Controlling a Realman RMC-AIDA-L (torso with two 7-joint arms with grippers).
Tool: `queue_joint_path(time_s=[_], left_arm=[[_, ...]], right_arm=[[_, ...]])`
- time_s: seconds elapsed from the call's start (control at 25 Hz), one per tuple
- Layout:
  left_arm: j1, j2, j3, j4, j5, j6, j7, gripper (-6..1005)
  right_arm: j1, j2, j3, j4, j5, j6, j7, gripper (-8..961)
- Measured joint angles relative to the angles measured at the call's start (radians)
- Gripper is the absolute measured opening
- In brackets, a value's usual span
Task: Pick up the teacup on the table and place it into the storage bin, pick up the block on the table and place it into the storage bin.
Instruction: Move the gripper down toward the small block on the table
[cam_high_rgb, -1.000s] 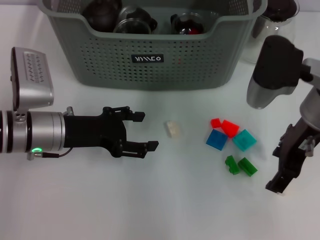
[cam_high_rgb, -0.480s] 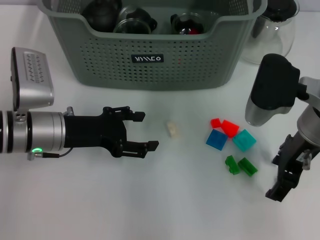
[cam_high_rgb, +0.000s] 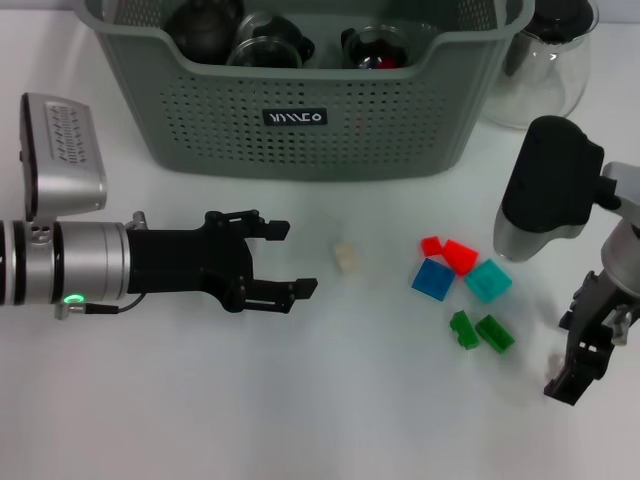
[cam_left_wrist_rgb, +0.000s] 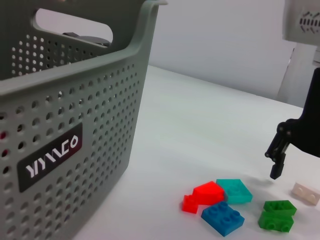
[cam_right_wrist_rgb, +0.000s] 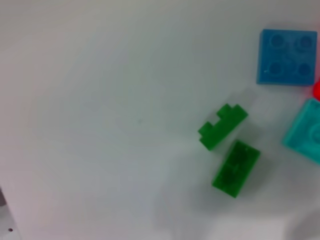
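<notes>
The big grey-green plastic storage bin with holes in its sides (cam_high_rgb: 300, 90) stands at the far side of the white table (cam_high_rgb: 330, 400). Dark round cups and pots (cam_high_rgb: 270, 40) sit inside it, so the teacup part looks done, because no teacup is left out on the table. I cannot tell which of the dark things is the teacup.

The blocks are all still out on the table. A small cream block (cam_high_rgb: 346, 258) lies just past the tips of the left end effector (cam_high_rgb: 282, 262), with a little gap between them. The left end effector lies low over the table, its two black fingers spread wide apart, and it holds nothing. The bin is off to one side of it, near but not touching.

Further on past the cream block is a bunch of bright blocks close together: two red blocks (cam_high_rgb: 450, 252), a blue square block (cam_high_rgb: 434, 279), a teal square block (cam_high_rgb: 488, 281) and two green blocks (cam_high_rgb: 481, 331).

The right end effector (cam_high_rgb: 583, 362) hangs near the green blocks, on the side away from the left arm. Its fingers are wide apart, and I see nothing in them.

So the block part is left: a block must be picked up and dropped into the bin
</notes>
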Motion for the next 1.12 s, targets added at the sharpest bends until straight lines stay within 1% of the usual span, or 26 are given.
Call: queue_joint_path(time_s=[0.44,0.76,0.96,1.12], left_arm=[[0.000,0.000,-0.003,-0.001,-0.001,0.000,0.009,861],[0.000,0.000,-0.003,-0.002,-0.001,0.000,0.010,861],[0.001,-0.001,-0.003,-0.004,0.000,0.000,0.011,861],[0.002,-0.002,-0.003,-0.007,0.000,0.000,0.012,861]], right_arm=[[-0.018,-0.001,-0.057,-0.017,-0.001,0.007,0.033,848],[-0.022,-0.001,-0.068,-0.023,-0.003,0.009,0.044,810],[-0.023,-0.001,-0.075,-0.025,-0.014,0.010,0.053,641],[-0.026,-0.001,-0.083,-0.026,-0.032,0.014,0.061,644]])
